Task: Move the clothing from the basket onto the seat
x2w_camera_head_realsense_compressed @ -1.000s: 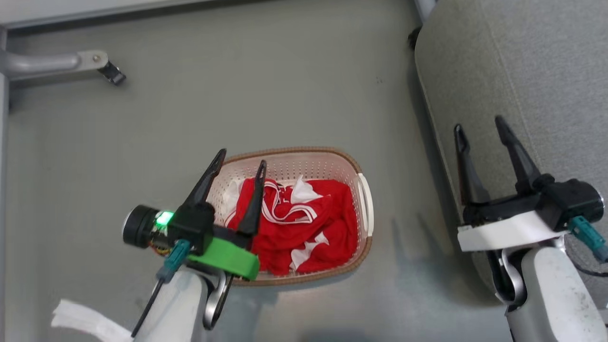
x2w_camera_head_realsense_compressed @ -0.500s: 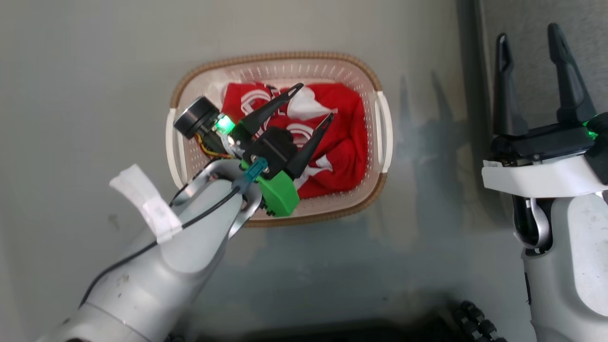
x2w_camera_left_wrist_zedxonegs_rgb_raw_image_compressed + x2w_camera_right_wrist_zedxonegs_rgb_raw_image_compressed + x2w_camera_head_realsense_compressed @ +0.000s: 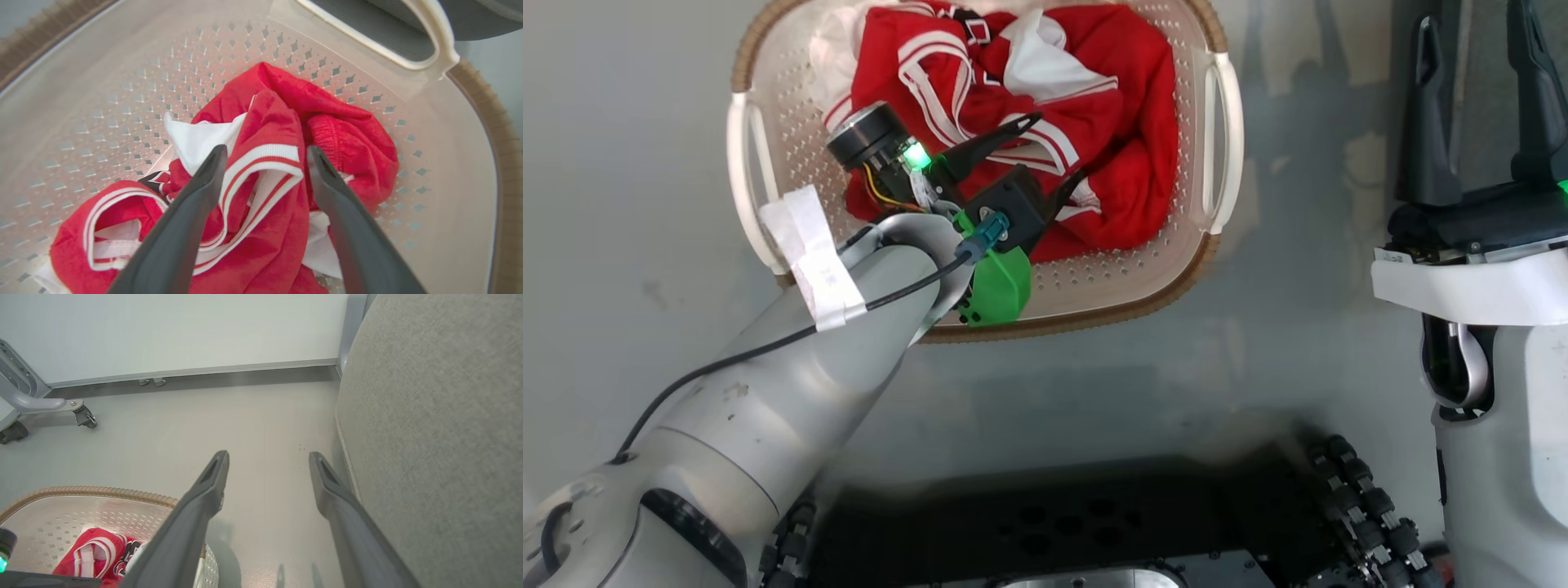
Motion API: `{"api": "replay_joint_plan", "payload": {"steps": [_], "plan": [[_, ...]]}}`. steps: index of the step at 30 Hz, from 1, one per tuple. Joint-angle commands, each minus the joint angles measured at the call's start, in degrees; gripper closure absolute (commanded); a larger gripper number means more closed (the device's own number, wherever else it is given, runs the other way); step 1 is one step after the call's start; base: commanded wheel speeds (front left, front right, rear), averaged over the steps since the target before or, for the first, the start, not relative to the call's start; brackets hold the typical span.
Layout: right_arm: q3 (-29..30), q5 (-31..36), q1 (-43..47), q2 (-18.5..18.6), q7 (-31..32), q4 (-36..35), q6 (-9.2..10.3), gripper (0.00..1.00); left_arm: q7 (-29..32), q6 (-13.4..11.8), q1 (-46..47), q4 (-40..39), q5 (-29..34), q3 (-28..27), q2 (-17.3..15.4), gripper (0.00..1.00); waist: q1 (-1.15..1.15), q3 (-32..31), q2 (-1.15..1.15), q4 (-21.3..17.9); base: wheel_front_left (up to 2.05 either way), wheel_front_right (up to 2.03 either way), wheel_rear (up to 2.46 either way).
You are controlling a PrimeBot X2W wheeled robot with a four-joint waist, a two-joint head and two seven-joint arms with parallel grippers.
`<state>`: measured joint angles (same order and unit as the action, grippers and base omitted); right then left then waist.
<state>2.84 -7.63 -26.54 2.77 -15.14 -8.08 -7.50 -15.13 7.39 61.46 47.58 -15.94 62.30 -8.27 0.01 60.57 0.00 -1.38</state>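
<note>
The cream-white basket (image 3: pixel 1094 314) with its brown rim stands on the floor, holding the crumpled red clothing (image 3: pixel 1127 98) with white stripes. My left gripper (image 3: pixel 1058 149) reaches down into it. In the left wrist view this gripper (image 3: pixel 266 152) is open, its fingers (image 3: pixel 184 220) astride a fold of the clothing (image 3: pixel 347 134) with white striped trim, the basket's perforated wall (image 3: pixel 102 81) behind. My right gripper (image 3: pixel 1474 33) is open and holds nothing. It hangs over the floor beside the grey seat (image 3: pixel 441 437), with the basket (image 3: pixel 102 494) at lower left.
My dark wheeled base (image 3: pixel 1094 531) lies just below the basket. A grey metal leg with a caster (image 3: pixel 61 406) stands at the far left by the wall's skirting (image 3: pixel 204 371). Bare grey floor (image 3: pixel 261 416) separates the basket from the seat.
The head camera has tilted down, so the basket sits higher in the picture. My left gripper has dropped from above the basket into the clothing, still open. The right gripper stays open.
</note>
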Motion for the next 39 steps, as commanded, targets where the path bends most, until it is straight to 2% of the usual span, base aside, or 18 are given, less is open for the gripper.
{"api": "replay_joint_plan", "payload": {"steps": [1,5,14,15,16,23,31,39], "plan": [[0.31,-0.41,-0.78,0.19,-0.03,-0.32,0.02,0.0,-0.04,0.12,1.86,0.93,-0.02,0.48,-0.2,0.0,-0.01,3.47,0.0,-0.72,0.0,0.0,0.0],[0.18,-0.8,0.36,0.19,-0.03,-0.41,0.02,0.0,-0.04,0.07,3.53,3.79,1.27,-0.11,0.13,0.0,-0.01,4.0,0.0,-1.03,0.0,0.0,0.0],[-0.57,-1.59,2.27,0.19,-0.02,-0.36,0.02,0.0,-0.04,-2.19,4.73,8.54,3.94,-2.27,0.65,0.0,-0.01,4.32,0.0,-2.38,0.0,0.0,0.0],[-0.75,-1.74,2.37,0.19,-0.02,-0.27,0.02,0.0,-0.04,-2.0,4.77,8.85,4.05,-2.53,0.57,0.6,-0.01,4.29,0.0,-2.57,0.0,0.0,0.0],[-0.85,-1.86,2.39,0.19,-0.02,-0.2,0.02,0.0,-0.04,-1.92,4.83,8.91,4.18,-2.72,0.54,1.0,-0.01,4.26,0.0,-2.69,0.0,0.0,0.0],[-1.53,-1.85,1.0,0.19,-0.02,0.36,0.02,0.0,-0.04,-0.97,4.66,7.67,3.78,-4.39,0.51,1.0,-0.01,3.66,0.0,-2.53,0.0,0.0,0.0],[-3.58,-2.06,0.81,0.19,-0.02,2.92,0.02,0.0,-0.05,-2.33,-4.32,2.52,0.97,-11.81,-0.51,1.0,-0.01,-5.89,0.0,-2.46,0.0,0.0,0.0],[-5.36,-2.37,4.44,0.2,-0.02,5.88,0.02,0.0,-0.05,-3.16,-15.57,-4.42,1.2,-18.13,-1.62,1.0,-0.01,-17.79,0.0,-2.35,0.0,0.0,0.0]]}}
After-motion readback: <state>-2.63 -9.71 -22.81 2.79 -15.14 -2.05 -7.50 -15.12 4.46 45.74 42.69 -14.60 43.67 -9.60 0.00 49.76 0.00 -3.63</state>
